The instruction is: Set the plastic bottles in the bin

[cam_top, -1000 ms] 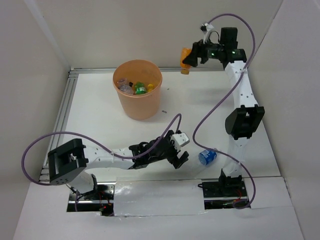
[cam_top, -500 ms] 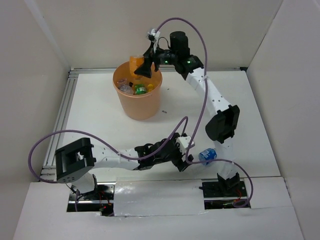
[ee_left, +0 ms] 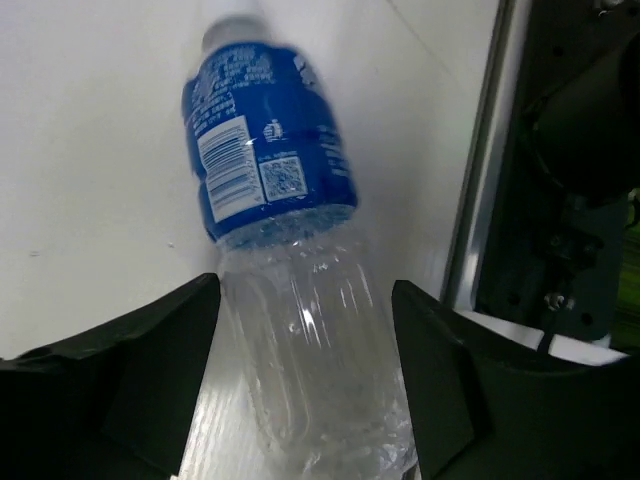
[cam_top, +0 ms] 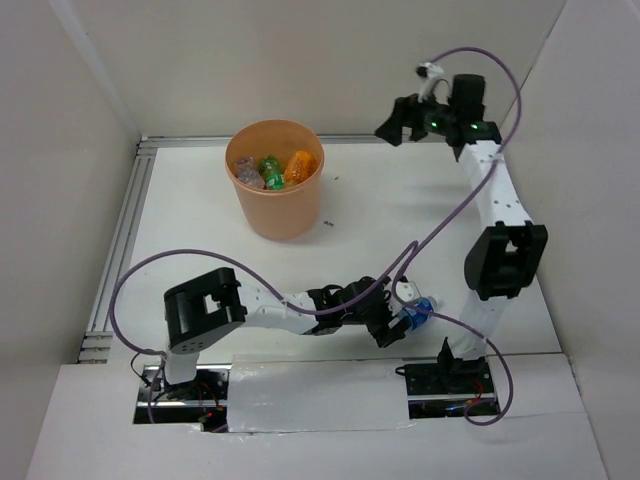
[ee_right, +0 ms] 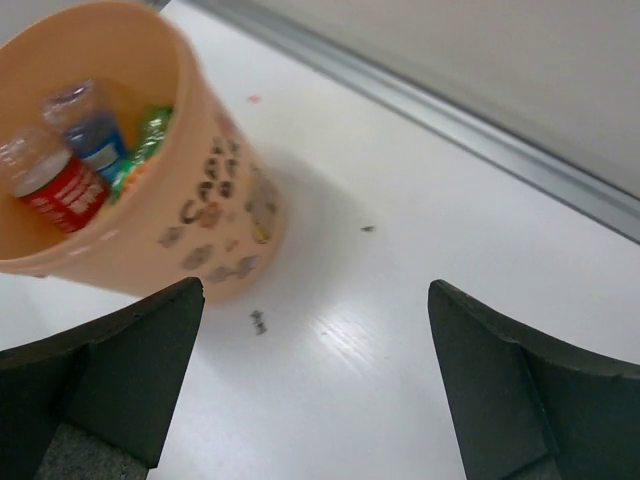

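Jaws of left gripper [ee_left: 300,300] standing wide, straddling the blue-label bottle [ee_left: 265,170] lying at near right | right gripper [ee_right: 315,300] gaping empty, hovering far right of bin [ee_right: 215,215] | bottle looking light, thin-walled, slick: judging clear mid-body best for pinching gently

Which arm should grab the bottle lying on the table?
Left. Its open claw straddles the bottle, a finger on each side. The right claw is open, empty and far across the table, near the back wall.
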